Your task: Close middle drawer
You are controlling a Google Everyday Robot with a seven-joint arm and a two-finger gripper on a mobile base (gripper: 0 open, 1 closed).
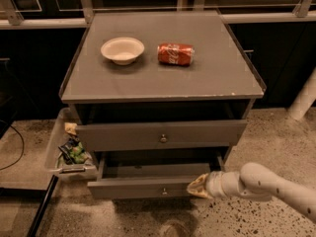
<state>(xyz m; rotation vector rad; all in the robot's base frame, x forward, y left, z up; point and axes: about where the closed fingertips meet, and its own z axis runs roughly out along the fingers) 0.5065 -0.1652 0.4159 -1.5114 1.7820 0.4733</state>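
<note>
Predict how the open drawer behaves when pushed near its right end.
The drawer looks stiff and wooden, so it should probably slide as one piece. The gripper is at its front, right of the knob, so an off-centre push might skew or bind it. It appears empty, so likely light.

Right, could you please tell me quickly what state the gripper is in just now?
Gripper: nearly closed; it is at the right end of the front of the middle drawer, which is partly open.
</note>
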